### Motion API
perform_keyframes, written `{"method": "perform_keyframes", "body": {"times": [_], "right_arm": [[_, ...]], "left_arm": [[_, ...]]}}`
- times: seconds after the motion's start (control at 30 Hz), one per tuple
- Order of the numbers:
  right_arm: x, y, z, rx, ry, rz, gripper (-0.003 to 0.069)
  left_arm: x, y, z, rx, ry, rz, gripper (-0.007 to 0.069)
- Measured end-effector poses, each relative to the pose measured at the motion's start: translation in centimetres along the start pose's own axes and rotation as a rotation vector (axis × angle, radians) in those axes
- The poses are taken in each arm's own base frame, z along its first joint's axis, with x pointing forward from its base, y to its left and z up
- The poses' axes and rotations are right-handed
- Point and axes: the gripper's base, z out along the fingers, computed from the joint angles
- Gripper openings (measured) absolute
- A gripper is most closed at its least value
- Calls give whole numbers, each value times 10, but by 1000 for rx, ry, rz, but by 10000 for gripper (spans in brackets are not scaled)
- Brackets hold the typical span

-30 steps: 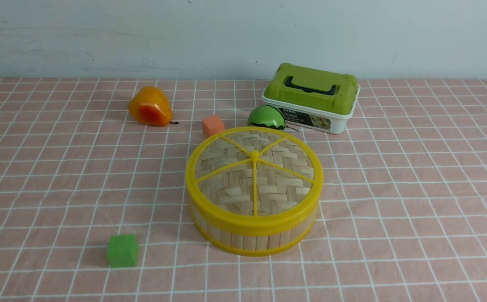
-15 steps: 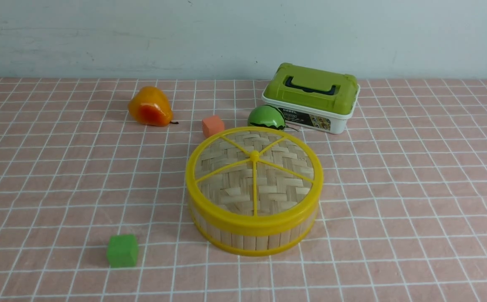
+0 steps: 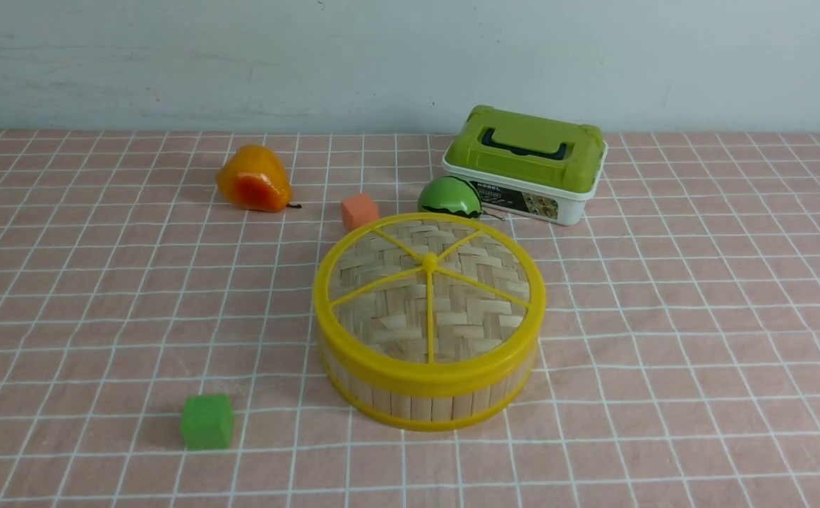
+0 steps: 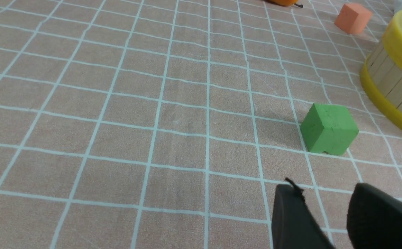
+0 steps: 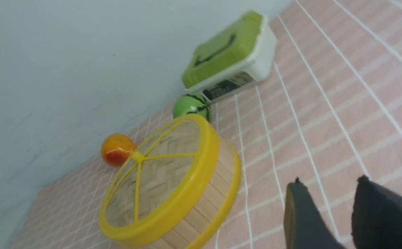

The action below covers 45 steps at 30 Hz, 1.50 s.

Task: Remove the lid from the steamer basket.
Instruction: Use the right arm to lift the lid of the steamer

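The lid [image 3: 429, 293], woven pale bamboo with a yellow rim, spokes and centre knob, sits on the steamer basket [image 3: 424, 403] at the table's middle front. Both show in the right wrist view, lid [image 5: 152, 180] on basket [image 5: 218, 193], and the basket's edge [image 4: 391, 79] shows in the left wrist view. Neither gripper shows in the front view. My left gripper [image 4: 325, 190] is open and empty above the cloth, near a green cube. My right gripper [image 5: 329, 183] is open and empty, off to the basket's side and apart from it.
A green cube [image 3: 206, 421] lies front left of the basket. An orange cube [image 3: 359, 211], a small watermelon [image 3: 450, 197] and a white box with a green lid [image 3: 524, 164] lie behind it. An orange pear [image 3: 252, 179] lies back left. The wall runs behind.
The front view has shifted very slightly; the objects have not moved among themselves.
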Motion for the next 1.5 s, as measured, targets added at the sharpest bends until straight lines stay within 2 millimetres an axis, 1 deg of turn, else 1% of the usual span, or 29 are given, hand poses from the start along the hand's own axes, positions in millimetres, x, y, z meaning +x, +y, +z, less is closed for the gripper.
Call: {"method": "perform_keyframes", "body": {"times": [0.03,0.07,0.13,0.2,0.23,0.33,0.37,0.4,0.43,0.47,0.53,0.63,0.77,0.8,0.87,0.9,0.93,1.0,1.03,1.07,1.1,1.13,1.2,1.23,1.3,1.33,1.4,1.43,1.5], "right_arm": [[-18,16,-1,-16,8,-128,146],[-26,23,-2,-24,-1,-161,139],[-46,38,2,-25,41,-288,61],[-67,54,14,-17,140,-389,6],[-88,69,26,-17,221,-480,-14],[-112,83,49,-16,367,-558,-19],[-123,88,62,-17,422,-573,-18],[-122,87,67,-16,463,-571,-17],[-139,97,84,-28,518,-577,-11],[-138,95,87,-25,528,-573,-10],[-154,105,108,-47,575,-573,-4],[-165,117,128,-91,614,-587,-1],[-173,149,156,-199,642,-666,0],[-171,154,161,-215,656,-684,0],[-170,175,175,-239,685,-733,0],[-169,176,174,-240,687,-742,0],[-167,182,182,-228,713,-765,0],[-155,194,198,-204,789,-805,0],[-151,196,200,-207,805,-817,0],[-142,201,213,-159,861,-855,0],[-140,202,214,-161,871,-853,0],[-128,208,227,-136,921,-890,0],[-113,214,243,-123,958,-929,1],[-95,222,260,-125,982,-965,2],[-74,227,278,-134,1014,-981,4],[-74,229,280,-136,1011,-980,4],[-49,232,301,-139,1050,-968,11],[-48,232,303,-138,1052,-967,13],[-32,231,321,-123,1069,-946,36]], "left_arm": [[0,0,0,0,0,0,239],[0,0,0,0,0,0,239],[0,0,0,0,0,0,239],[0,0,0,0,0,0,239],[0,0,0,0,0,0,239],[0,0,0,0,0,0,239],[0,0,0,0,0,0,239],[0,0,0,0,0,0,239],[0,0,0,0,0,0,239],[0,0,0,0,0,0,239],[0,0,0,0,0,0,239],[0,0,0,0,0,0,239],[0,0,0,0,0,0,239],[0,0,0,0,0,0,239],[0,0,0,0,0,0,239],[0,0,0,0,0,0,239],[0,0,0,0,0,0,239],[0,0,0,0,0,0,239],[0,0,0,0,0,0,239],[0,0,0,0,0,0,239],[0,0,0,0,0,0,239],[0,0,0,0,0,0,239],[0,0,0,0,0,0,239],[0,0,0,0,0,0,239],[0,0,0,0,0,0,239],[0,0,0,0,0,0,239],[0,0,0,0,0,0,239],[0,0,0,0,0,0,239],[0,0,0,0,0,0,239]]}}
